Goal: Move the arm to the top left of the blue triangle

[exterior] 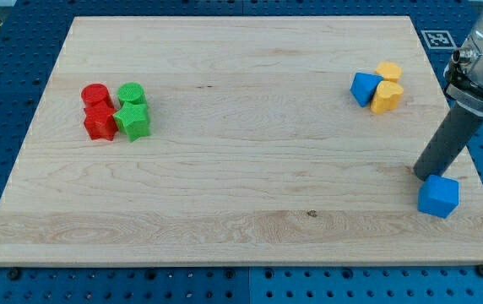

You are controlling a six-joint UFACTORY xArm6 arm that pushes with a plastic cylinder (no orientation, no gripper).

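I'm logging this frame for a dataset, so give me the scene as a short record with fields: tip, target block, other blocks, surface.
tip: my tip rests at the view's right, against the upper left of the blue cube
target: blue triangle block, toward the view's top right, touching two yellow blocks
tip to target: well below it and to its right
left cluster: two red blocks beside two green blocks
surface: pale wooden board

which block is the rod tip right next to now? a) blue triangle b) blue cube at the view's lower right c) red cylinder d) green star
b: my tip sits at the upper left edge of the blue cube, far below the blue triangle.
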